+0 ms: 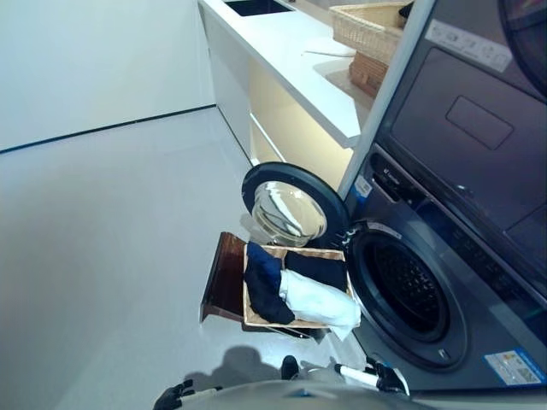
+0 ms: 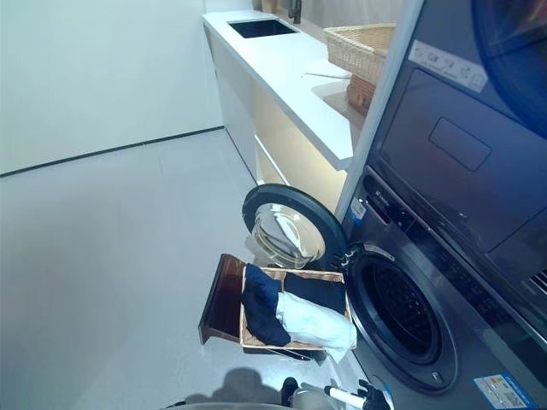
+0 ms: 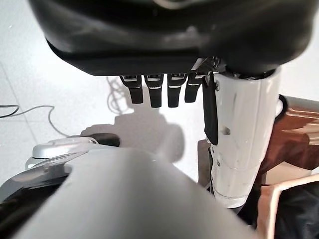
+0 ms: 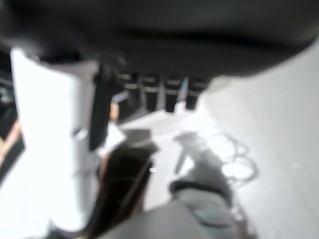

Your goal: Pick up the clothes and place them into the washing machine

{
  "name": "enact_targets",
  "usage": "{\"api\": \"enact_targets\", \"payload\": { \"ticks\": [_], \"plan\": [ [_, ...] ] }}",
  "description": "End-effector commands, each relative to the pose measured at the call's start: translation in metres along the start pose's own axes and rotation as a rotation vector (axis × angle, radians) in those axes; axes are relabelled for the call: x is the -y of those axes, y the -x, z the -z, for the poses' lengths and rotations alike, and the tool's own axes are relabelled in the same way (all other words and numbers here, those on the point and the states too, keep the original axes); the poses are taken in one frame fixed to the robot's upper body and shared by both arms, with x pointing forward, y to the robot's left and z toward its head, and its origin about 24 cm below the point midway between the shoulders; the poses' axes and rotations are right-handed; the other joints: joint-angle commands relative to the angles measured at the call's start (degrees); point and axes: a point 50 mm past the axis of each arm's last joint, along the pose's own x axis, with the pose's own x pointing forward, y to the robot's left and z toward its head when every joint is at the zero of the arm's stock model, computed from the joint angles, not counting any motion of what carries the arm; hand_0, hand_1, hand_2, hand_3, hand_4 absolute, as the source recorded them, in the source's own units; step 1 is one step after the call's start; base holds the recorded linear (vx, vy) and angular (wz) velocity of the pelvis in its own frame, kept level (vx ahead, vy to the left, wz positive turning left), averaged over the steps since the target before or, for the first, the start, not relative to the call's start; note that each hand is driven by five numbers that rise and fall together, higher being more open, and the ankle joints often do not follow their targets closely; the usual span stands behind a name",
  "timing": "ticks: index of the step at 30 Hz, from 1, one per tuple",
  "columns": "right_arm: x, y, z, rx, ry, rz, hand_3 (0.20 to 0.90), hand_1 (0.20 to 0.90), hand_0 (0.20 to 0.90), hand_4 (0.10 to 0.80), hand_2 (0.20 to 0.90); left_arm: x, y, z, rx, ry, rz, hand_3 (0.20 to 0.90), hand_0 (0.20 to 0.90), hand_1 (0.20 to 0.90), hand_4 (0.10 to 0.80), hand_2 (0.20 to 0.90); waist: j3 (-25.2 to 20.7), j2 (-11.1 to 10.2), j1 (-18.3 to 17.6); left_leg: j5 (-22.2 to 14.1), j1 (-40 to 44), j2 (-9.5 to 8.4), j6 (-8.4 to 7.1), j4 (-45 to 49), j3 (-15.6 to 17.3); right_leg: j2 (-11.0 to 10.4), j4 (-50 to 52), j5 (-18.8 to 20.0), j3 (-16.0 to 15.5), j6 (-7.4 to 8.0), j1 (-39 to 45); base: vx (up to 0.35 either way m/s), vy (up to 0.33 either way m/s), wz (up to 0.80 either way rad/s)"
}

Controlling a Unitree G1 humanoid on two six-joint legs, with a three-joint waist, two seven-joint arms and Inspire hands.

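**Clothes wait in the basket, nothing gripped yet**

The clothes (image 1: 295, 290) lie in a wicker basket (image 1: 253, 320) on a brown stand, just beside the washing machine's (image 1: 444, 282) open door (image 1: 291, 205). Reach down and gather the white piece first. The left robot hand (image 3: 159, 92) and right robot hand (image 4: 159, 92) hang relaxed and empty. The drum's depth is dark, and the right wrist view is blurred.

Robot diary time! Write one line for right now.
clothes in basket, untouched | washing machine door open | left hand open, empty | right hand open, empty
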Motion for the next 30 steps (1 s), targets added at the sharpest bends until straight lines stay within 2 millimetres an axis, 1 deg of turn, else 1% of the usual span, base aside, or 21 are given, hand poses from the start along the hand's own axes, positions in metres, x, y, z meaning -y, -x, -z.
{"api": "enact_targets", "payload": {
  "ticks": [1,4,5,7,8,10,11,12,13,14,16,19,20,21,22,23,24,26,27,28,30],
  "plan": [
    [0.018,0.001,0.006,-0.005,-0.006,0.060,0.900,0.900,0.900,0.800,0.900,0.008,-0.004,-0.024,0.094,0.028,0.018,0.900,0.900,0.900,0.800,0.900,-1.3,-2.6,-0.3,10.4,1.3,-4.11,-1.58,5.7,1.1,0.3,-8.1,5.1,3.4,2.17,3.5,0.163,-0.161,-0.08],
    [0.022,0.002,0.013,-0.031,-0.018,0.070,0.900,0.900,0.900,0.800,0.900,0.010,-0.004,-0.023,0.085,0.026,0.029,0.900,0.900,0.900,0.800,0.900,-1.6,-3.0,-0.3,12.8,1.3,-3.86,-2.14,8.4,1.0,1.6,-8.4,3.9,4.0,1.11,5.5,0.191,-0.172,-0.10],
    [0.024,0.003,0.015,-0.035,-0.026,0.075,0.900,0.900,0.900,0.800,0.900,0.011,-0.004,-0.023,0.082,0.023,0.033,0.900,0.900,0.900,0.800,0.900,-1.8,-3.0,-0.4,14.0,1.3,-3.60,-2.47,9.2,1.1,2.0,-8.5,3.3,4.2,0.73,6.1,0.218,-0.180,-0.11],
    [0.028,0.004,0.019,-0.049,-0.040,0.087,0.900,0.900,0.900,0.800,0.900,0.012,-0.004,-0.026,0.092,0.016,0.039,0.900,0.900,0.900,0.800,0.900,-2.0,-3.2,-0.8,18.1,-1.2,-3.11,-3.29,15.6,1.6,2.7,-7.9,2.4,4.7,-0.32,6.9,0.180,-0.167,-0.02],
    [0.031,0.004,0.019,-0.049,-0.053,0.103,0.900,0.900,0.900,0.800,0.900,0.012,-0.005,-0.033,0.114,0.011,0.043,0.900,0.900,0.900,0.800,0.900,-1.5,-3.6,-1.0,19.0,-3.7,-3.11,-3.50,20.0,2.5,2.6,-7.3,2.0,5.0,-0.74,7.3,0.140,-0.161,0.06],
    [0.034,0.003,0.018,-0.049,-0.067,0.118,0.900,0.900,0.900,0.800,0.900,0.012,-0.006,-0.041,0.136,0.007,0.045,0.900,0.900,0.900,0.800,0.900,-0.8,-4.1,-1.4,18.2,-5.7,-1.57,-2.83,21.2,6.5,2.4,-6.5,0.9,5.2,-0.97,8.2,0.116,-0.129,0.01],
    [0.035,0.003,0.017,-0.052,-0.077,0.129,0.900,0.900,0.900,0.800,0.900,0.013,-0.006,-0.044,0.148,0.007,0.045,0.900,0.900,0.900,0.800,0.900,-0.7,-4.5,-1.2,16.5,-7.5,-1.54,-2.14,20.5,7.5,2.0,-6.2,0.4,5.5,-0.89,8.4,0.108,-0.081,-0.11],
    [0.036,0.003,0.016,-0.048,-0.087,0.137,0.900,0.900,0.900,0.800,0.900,0.015,-0.006,-0.049,0.162,0.001,0.045,0.900,0.900,0.900,0.800,0.900,-0.5,-5.2,-0.9,13.2,-9.8,-1.93,-0.76,19.1,8.2,1.4,-6.0,0.0,5.9,-0.66,8.8,0.131,-0.072,-0.19],
    [0.036,0.003,0.016,-0.049,-0.084,0.140,0.900,0.900,0.900,0.800,0.900,0.017,-0.006,-0.054,0.186,0.004,0.049,0.900,0.900,0.900,0.800,0.900,0.1,-6.6,-0.2,7.8,-14.6,-3.09,1.27,17.8,8.1,0.2,-5.9,-0.3,6.8,0.05,9.7,0.096,-0.041,-0.16],
    [0.036,0.003,0.016,-0.050,-0.084,0.140,0.900,0.900,0.900,0.800,0.900,0.017,-0.006,-0.054,0.186,0.004,0.049,0.900,0.900,0.900,0.800,0.900,0.1,-6.5,-0.2,7.6,-14.6,-3.05,1.29,18.0,8.1,0.3,-5.8,-0.3,6.8,0.07,9.8,0.088,-0.029,-0.18],
    [0.035,0.002,0.014,-0.045,-0.071,0.140,0.900,0.900,0.900,0.800,0.900,0.016,-0.006,-0.058,0.205,0.006,0.043,0.900,0.900,0.900,0.800,0.900,0.7,-7.3,0.2,6.0,-18.0,-3.33,1.68,13.5,7.2,-0.2,-6.1,-0.9,7.6,0.58,10.8,0.081,0.001,-0.18],
    [0.033,0.001,0.009,-0.024,-0.066,0.140,0.900,0.900,0.900,0.800,0.900,0.015,-0.006,-0.061,0.219,0.015,0.037,0.900,0.900,0.900,0.800,0.900,1.5,-6.9,0.8,9.8,-19.7,-3.63,0.76,5.9,4.3,0.2,-6.6,-1.2,8.6,0.93,12.2,0.098,0.058,-0.23],
    [0.033,0.001,0.007,-0.017,-0.065,0.140,0.900,0.900,0.900,0.800,0.900,0.015,-0.006,-0.061,0.216,0.018,0.034,0.900,0.900,0.900,0.800,0.900,1.6,-6.5,1.0,11.9,-20.0,-3.23,0.33,3.1,3.6,0.3,-6.9,-1.5,8.9,1.10,12.8,0.081,0.060,-0.17],
    [0.033,0.001,0.007,-0.017,-0.065,0.140,0.900,0.900,0.900,0.800,0.900,0.015,-0.006,-0.061,0.216,0.018,0.034,0.900,0.900,0.900,0.800,0.900,1.7,-6.5,1.0,12.0,-19.9,-3.26,0.33,2.9,3.6,0.3,-6.9,-1.5,8.9,1.10,12.9,0.128,0.134,-0.24],
    [0.033,0.001,0.006,-0.016,-0.066,0.144,0.900,0.900,0.900,0.800,0.900,0.015,-0.006,-0.061,0.217,0.017,0.033,0.900,0.900,0.900,0.800,0.900,2.0,-5.8,1.2,14.4,-20.7,-2.95,-0.12,0.7,3.2,0.3,-7.0,-1.9,9.5,1.46,13.9,0.129,0.166,-0.22],
    [0.032,0.000,0.005,-0.016,-0.069,0.142,0.900,0.900,0.900,0.800,0.900,0.014,-0.006,-0.059,0.208,0.019,0.032,0.900,0.900,0.900,0.800,0.900,1.9,-5.4,1.0,13.6,-19.8,-2.86,0.02,0.3,4.2,0.1,-7.0,-2.5,9.9,1.78,14.4,0.129,0.167,-0.23],
    [0.032,0.000,0.005,-0.016,-0.069,0.142,0.900,0.900,0.900,0.800,0.900,0.014,-0.006,-0.059,0.208,0.019,0.032,0.900,0.900,0.900,0.800,0.900,1.9,-5.4,1.1,13.6,-19.7,-2.85,0.02,0.3,4.3,0.1,-7.0,-2.5,9.9,1.78,14.5,0.169,0.205,-0.21],
    [0.031,0.001,0.009,-0.029,-0.080,0.139,0.900,0.900,0.900,0.800,0.900,0.012,-0.006,-0.054,0.191,0.019,0.026,0.900,0.900,0.900,0.800,0.900,0.6,-4.9,1.3,13.0,-17.9,-4.15,0.87,-1.0,3.9,-1.3,-7.2,-2.5,10.2,2.82,15.5,0.178,0.208,-0.24],
    [0.031,0.001,0.009,-0.029,-0.080,0.139,0.900,0.900,0.900,0.800,0.900,0.012,-0.006,-0.054,0.191,0.019,0.026,0.900,0.900,0.900,0.800,0.900,0.7,-4.9,1.3,12.9,-17.8,-4.15,0.88,-1.0,3.9,-1.4,-7.2,-2.5,10.2,2.83,15.5,0.155,0.187,-0.25],
    [0.031,0.002,0.011,-0.035,-0.078,0.133,0.900,0.900,0.900,0.800,0.900,0.009,-0.006,-0.051,0.181,0.024,0.017,0.900,0.900,0.900,0.800,0.900,-0.1,-4.8,1.6,12.3,-16.6,-4.65,1.32,-1.8,4.7,-2.1,-7.4,-2.4,10.6,3.57,16.1,0.158,0.175,-0.21],
    [0.030,0.002,0.014,-0.055,-0.074,0.126,0.900,0.900,0.900,0.800,0.900,0.006,-0.006,-0.048,0.168,0.027,0.008,0.900,0.900,0.900,0.800,0.900,-1.0,-4.9,1.8,11.5,-15.8,-5.29,2.07,-2.1,5.4,-3.2,-7.6,-2.2,10.8,4.39,16.8,0.194,0.213,-0.19]
  ]
}}
